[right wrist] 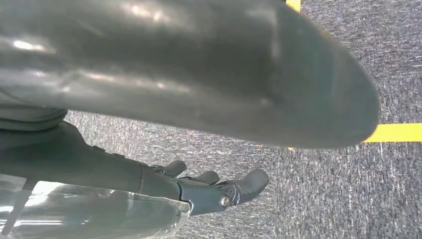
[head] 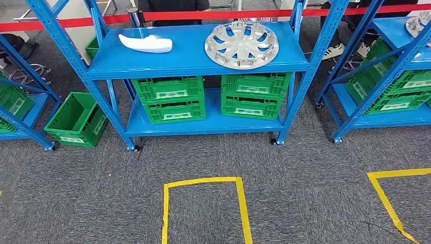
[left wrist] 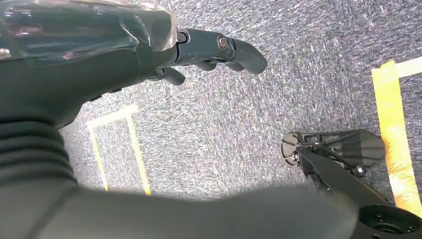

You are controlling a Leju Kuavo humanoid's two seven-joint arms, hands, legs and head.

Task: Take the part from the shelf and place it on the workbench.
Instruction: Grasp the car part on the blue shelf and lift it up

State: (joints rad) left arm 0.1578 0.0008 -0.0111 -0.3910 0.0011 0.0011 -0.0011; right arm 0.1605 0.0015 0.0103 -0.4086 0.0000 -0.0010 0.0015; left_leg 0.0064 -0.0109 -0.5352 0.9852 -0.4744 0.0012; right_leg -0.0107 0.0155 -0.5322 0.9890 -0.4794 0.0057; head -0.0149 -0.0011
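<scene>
The shelf (head: pixel 198 58) is bright blue; its crates (head: pixel 170 97) are green; the hubcap (head: pixel 242 44) is silver; the carpet (head: pixel 305 173) is speckled grey with yellow tape (head: pixel 203 181).

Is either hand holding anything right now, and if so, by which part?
Nothing is held. The left hand and right hand hang over the carpet with nothing in their fingers. The wheel cover and white part lie on the shelf.

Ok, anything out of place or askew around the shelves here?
One thing: a green crate sits on the carpet, tilted against the blue shelf leg, while the other crates are stacked on the lower shelf. The wheel cover and white part lie flat on top. Nothing looks spilled.
</scene>
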